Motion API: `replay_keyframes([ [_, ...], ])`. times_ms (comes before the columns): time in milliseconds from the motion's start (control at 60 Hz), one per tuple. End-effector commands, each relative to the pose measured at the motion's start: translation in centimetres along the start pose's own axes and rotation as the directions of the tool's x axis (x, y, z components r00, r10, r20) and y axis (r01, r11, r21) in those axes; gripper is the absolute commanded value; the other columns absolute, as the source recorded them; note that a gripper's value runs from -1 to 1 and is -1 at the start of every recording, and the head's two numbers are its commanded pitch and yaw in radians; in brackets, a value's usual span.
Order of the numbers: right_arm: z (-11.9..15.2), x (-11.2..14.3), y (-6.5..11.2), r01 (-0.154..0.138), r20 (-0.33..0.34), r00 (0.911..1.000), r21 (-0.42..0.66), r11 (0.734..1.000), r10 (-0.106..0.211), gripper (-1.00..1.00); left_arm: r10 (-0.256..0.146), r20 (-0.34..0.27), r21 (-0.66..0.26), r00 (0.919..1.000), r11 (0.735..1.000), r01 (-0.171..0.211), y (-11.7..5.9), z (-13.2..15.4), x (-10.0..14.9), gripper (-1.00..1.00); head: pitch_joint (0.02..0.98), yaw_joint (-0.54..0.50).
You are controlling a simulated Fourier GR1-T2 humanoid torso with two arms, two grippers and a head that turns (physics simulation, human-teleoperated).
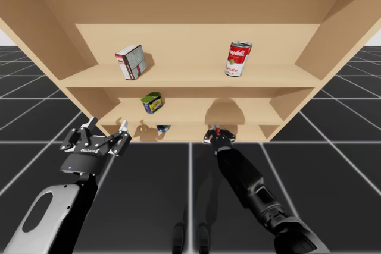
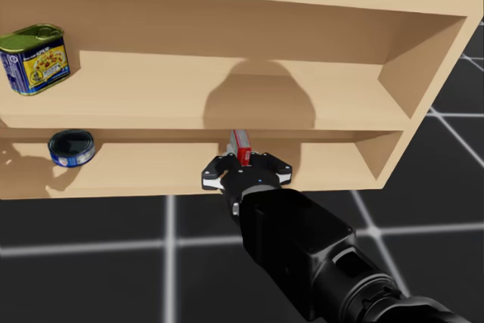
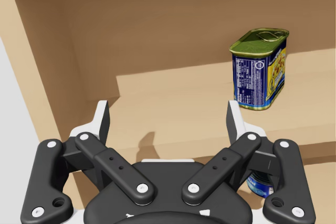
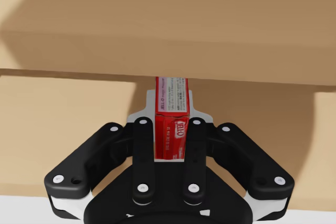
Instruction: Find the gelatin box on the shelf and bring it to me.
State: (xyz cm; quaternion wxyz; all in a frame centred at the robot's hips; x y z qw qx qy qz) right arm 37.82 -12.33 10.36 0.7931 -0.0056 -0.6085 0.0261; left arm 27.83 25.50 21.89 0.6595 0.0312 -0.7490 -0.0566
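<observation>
The gelatin box (image 4: 172, 129) is a narrow red box standing on edge. My right gripper (image 4: 171, 102) is shut on it, a finger pressed to each broad side. In the head view the gelatin box (image 2: 243, 147) sits at the front lip of the bottom shelf, with my right gripper (image 2: 243, 163) around it. From above, my right gripper (image 1: 218, 132) is at the bottom shelf's front, right of centre. My left gripper (image 1: 107, 125) hangs open before the shelf's left end, holding nothing. Seen from the wrist, my left gripper (image 3: 168, 116) faces the middle shelf.
The wooden shelf unit (image 1: 196, 77) has three levels. A white and red box (image 1: 131, 62) and a red and white can (image 1: 238, 59) stand on top. A green-topped blue rectangular can (image 2: 34, 58) is on the middle level, a flat round blue can (image 2: 71, 147) below it.
</observation>
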Motion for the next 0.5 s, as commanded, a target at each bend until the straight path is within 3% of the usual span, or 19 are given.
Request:
replay_keyframes([
  [17,0.8,-0.2,-1.8,0.001,0.013,0.9999,-0.069,0.998,0.0,1.0,0.0,0.0,0.0,1.0,1.0,0.0,0.0,0.0,0.0,-1.0,0.716,-0.19],
  [250,6.0,-0.3,-4.9,-0.031,0.062,0.9975,-0.059,0.998,0.035,1.0,-0.001,-0.003,0.001,1.0,1.0,0.001,-0.1,0.0,0.0,-1.0,0.709,-0.19],
  [500,11.3,-1.3,-7.8,0.033,0.063,0.9976,-0.065,0.997,-0.029,1.0,0.001,-0.003,-0.001,1.0,1.0,-0.001,-0.1,0.0,0.0,-1.0,0.699,-0.19],
])
